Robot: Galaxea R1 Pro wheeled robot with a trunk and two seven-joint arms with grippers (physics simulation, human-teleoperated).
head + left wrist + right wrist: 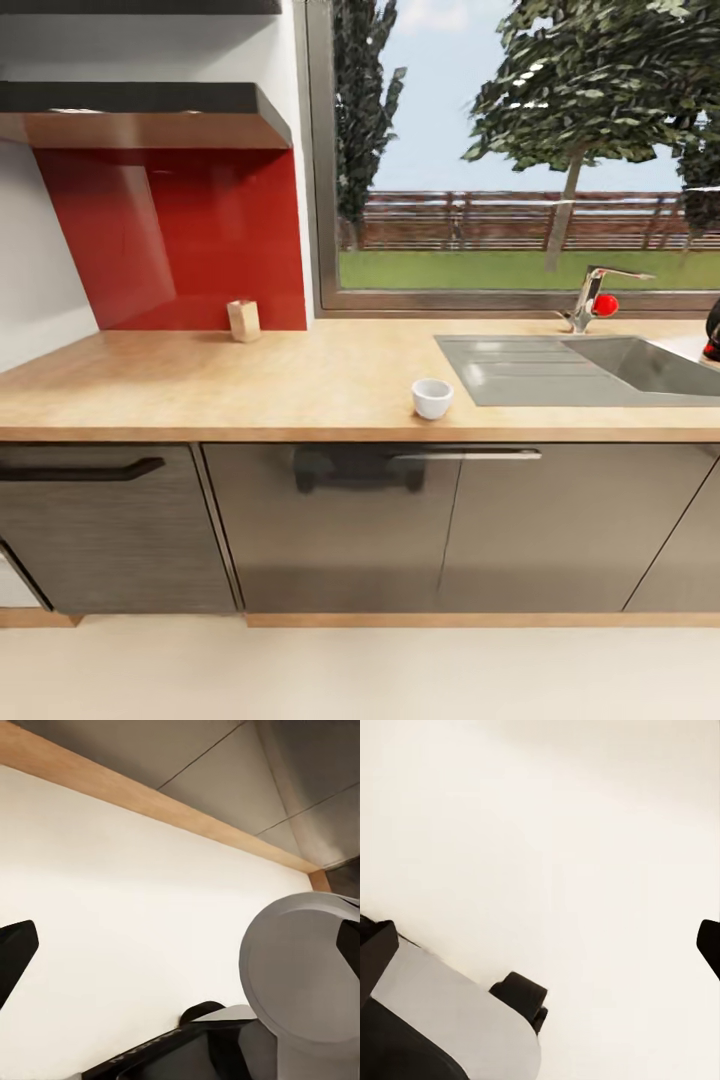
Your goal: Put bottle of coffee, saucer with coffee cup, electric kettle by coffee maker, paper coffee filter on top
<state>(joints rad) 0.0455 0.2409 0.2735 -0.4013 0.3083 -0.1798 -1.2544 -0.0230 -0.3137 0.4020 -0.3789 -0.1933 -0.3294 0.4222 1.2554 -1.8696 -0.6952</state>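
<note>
You're facing the bench head-on, and the coffee cup sits near its front edge, just beside the sink. Both wrist cams point down at the pale floor. Left tool and right tool each have their fingers spread wide, gripping nothing.

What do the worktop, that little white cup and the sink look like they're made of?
The kitchen countertop looks like light wood or wood-effect laminate, showing grain, matte. The coffee cup seems glazed ceramic: smooth plain white, though it could be plastic. The sink looks like brushed grey metal, with a dull sheen.
</note>
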